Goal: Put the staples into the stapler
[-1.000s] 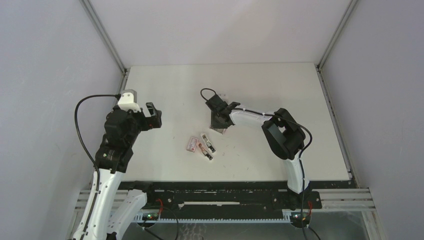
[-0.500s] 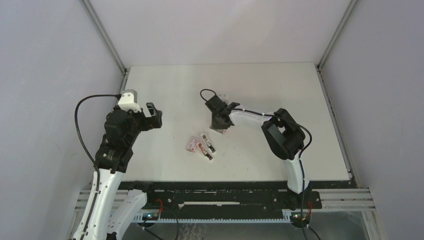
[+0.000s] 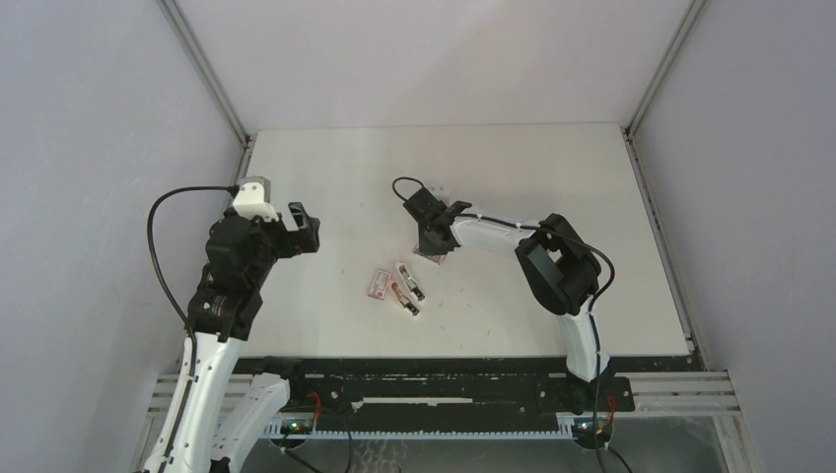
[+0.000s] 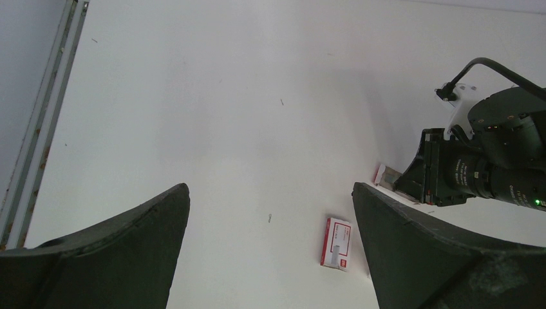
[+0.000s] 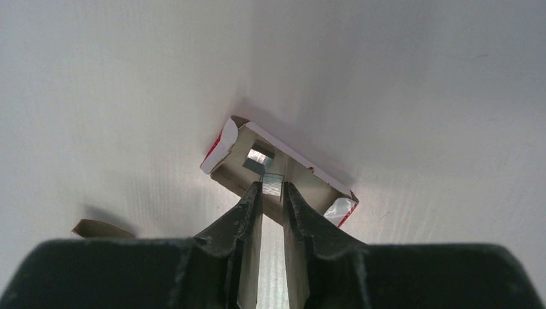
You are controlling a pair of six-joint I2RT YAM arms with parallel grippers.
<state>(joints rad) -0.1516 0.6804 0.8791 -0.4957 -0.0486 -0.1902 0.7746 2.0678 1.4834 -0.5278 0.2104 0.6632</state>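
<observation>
Now R pincer (image 5: 272,193) nips staples (image 5: 273,185) in box (image 5: 310,187), L pincer (image 4: 270,188) spread; print unreadable.

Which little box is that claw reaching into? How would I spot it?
Look at the middle of the white table, under the right gripper. The box there lies open, flaps apart, silver staples showing inside; the other red-and-white box, nearer the arms, looks shut.
</observation>
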